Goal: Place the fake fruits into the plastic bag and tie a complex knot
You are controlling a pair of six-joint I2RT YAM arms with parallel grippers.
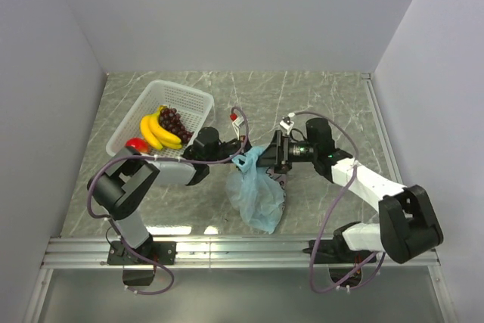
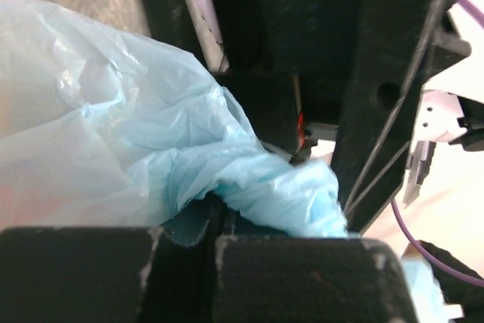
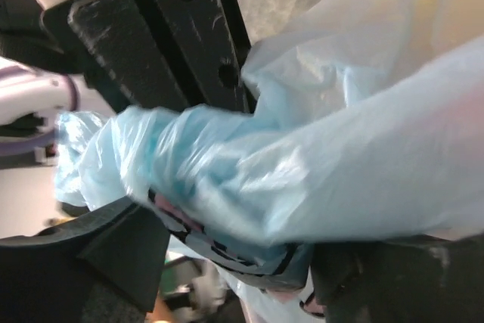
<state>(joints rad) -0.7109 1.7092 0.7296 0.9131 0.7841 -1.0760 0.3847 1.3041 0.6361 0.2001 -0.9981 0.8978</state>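
- Your left fingers (image 2: 218, 259) are shut tight on a pinch of the plastic bag (image 1: 257, 196), near its top. If you pull hard, the thin plastic can rip or slide out.
- Your right fingers (image 1: 272, 154) stand wide apart, with a bunch of the bag between them. They do not look closed on it. If they close in the wrong spot, they can grab a flat side of the bag and miss the handle.
- The bag rests on the worktop (image 1: 325, 104) between your two arms, with its top lifted up. It looks soft and floppy. You cannot see from here what is inside it.
- The bananas (image 1: 157, 132), the grapes (image 1: 174, 120) and a red fruit (image 1: 136, 144) sit in the white basket (image 1: 189, 94), well apart from the bag. If you tie the knot now, these fruits are shut out and the job is not done.
- Both arms are very close together at the bag's top. If one turns fast, they can bump.
- If both sets of fingers let go, the bag's mouth can flop shut. Then it is hard to open.
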